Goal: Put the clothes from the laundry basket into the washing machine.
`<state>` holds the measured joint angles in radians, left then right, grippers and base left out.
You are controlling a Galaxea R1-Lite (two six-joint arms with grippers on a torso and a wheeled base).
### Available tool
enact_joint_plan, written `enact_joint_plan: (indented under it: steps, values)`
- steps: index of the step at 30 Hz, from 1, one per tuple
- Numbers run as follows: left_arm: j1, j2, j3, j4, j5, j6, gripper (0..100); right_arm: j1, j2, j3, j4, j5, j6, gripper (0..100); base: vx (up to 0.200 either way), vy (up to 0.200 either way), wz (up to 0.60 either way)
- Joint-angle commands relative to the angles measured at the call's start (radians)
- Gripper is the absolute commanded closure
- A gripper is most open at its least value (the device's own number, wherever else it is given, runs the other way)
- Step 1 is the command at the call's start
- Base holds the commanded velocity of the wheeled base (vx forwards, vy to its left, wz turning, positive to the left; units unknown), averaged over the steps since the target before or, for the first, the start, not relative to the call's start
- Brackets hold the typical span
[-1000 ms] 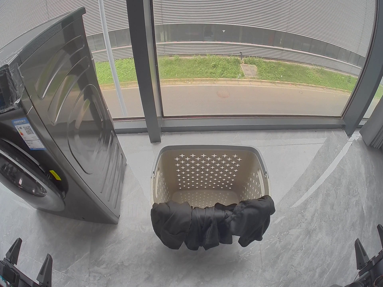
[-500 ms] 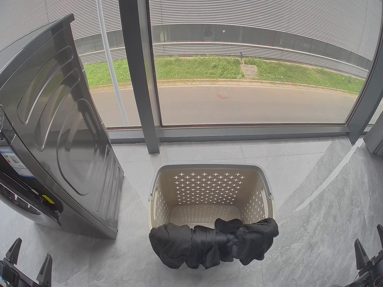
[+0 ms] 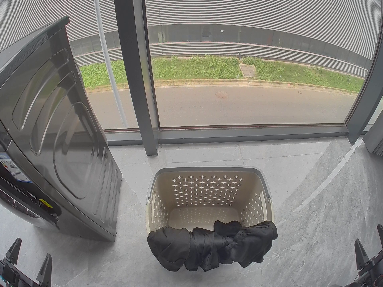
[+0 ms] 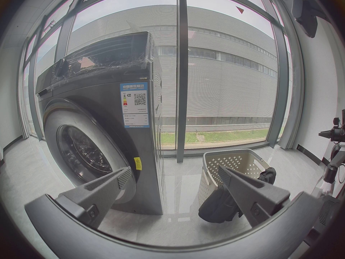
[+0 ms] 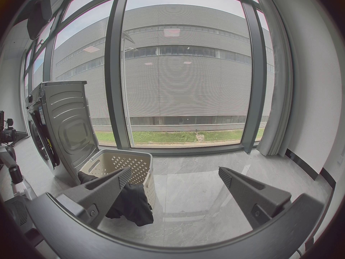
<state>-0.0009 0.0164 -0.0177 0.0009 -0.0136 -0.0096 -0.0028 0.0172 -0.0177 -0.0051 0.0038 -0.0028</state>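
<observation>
A cream perforated laundry basket (image 3: 207,192) (image 4: 233,161) (image 5: 118,164) stands on the grey tiled floor in front of me. Black clothes (image 3: 211,246) (image 4: 219,205) (image 5: 131,204) hang over its near rim; the inside of the basket looks bare. A dark grey washing machine (image 3: 52,140) (image 4: 104,126) (image 5: 61,123) stands left of the basket, its round door (image 4: 82,151) facing my side. My left gripper (image 3: 30,260) (image 4: 174,173) is open low at the left, holding nothing. My right gripper (image 3: 369,244) (image 5: 174,173) is open low at the right, also holding nothing.
Floor-to-ceiling windows with a dark pillar (image 3: 137,68) run behind the basket. A curtain (image 5: 276,101) hangs at the far right corner. Open floor (image 3: 319,188) lies right of the basket and between the basket and the machine.
The whole head view has shifted: basket and washing machine now sit lower and closer in the picture, the machine further left. Both grippers keep their places at the bottom corners.
</observation>
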Motion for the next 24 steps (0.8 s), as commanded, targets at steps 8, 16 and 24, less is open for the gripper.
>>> enact_joint_plan:
  steps: [8, 16, 24]
  values:
    - [-0.001, -0.016, 0.018, -0.001, -0.002, 0.000, 0, 0.000, -0.014, 0.018, 0.001, 0.001, -0.002, 0, 0.000, 0.000, 0.00]
    - [-0.001, -0.016, 0.018, 0.001, 0.000, -0.006, 0, 0.000, -0.014, 0.018, 0.001, 0.001, -0.002, 0, 0.000, 0.000, 0.00]
    - [-0.001, -0.016, 0.018, 0.001, 0.000, -0.006, 0, 0.000, -0.014, 0.018, 0.001, 0.001, -0.002, 0, 0.125, 0.000, 0.00]
